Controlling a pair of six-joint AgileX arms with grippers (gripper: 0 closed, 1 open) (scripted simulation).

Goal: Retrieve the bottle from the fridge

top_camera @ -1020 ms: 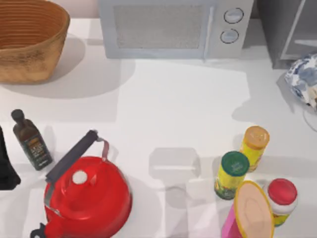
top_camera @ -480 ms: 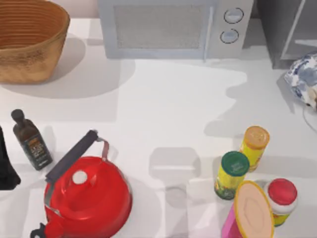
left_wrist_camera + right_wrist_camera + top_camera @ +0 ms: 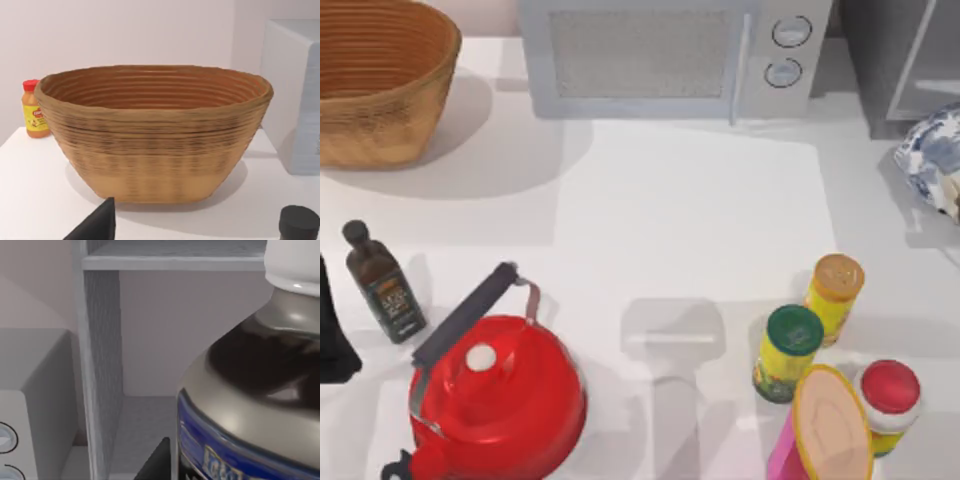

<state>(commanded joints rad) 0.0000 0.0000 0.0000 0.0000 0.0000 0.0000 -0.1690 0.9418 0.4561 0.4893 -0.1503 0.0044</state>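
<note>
The fridge (image 3: 905, 65) stands at the table's back right, dark grey with a paler frame. In the right wrist view its door is open and a bare shelf (image 3: 145, 425) shows inside. The bottle (image 3: 250, 390) looms close in that view: white cap, dark contents, blue label. My right gripper (image 3: 235, 472) is shut on it, with one dark finger (image 3: 156, 460) beside the label. From above, a blue-and-white patterned object shows at the right edge, just in front of the fridge. My left gripper (image 3: 332, 335) is parked at the left edge, open.
A light grey microwave (image 3: 675, 55) sits left of the fridge, and a wicker basket (image 3: 380, 80) stands at the back left. Nearer the front are a small dark bottle (image 3: 382, 285) and a red kettle (image 3: 495, 395). Several cans and jars (image 3: 790, 350) crowd the front right.
The arm's shadow on the table in front of the microwave has drawn off to the right. The patterned object at the right edge has not moved. The left arm has not moved.
</note>
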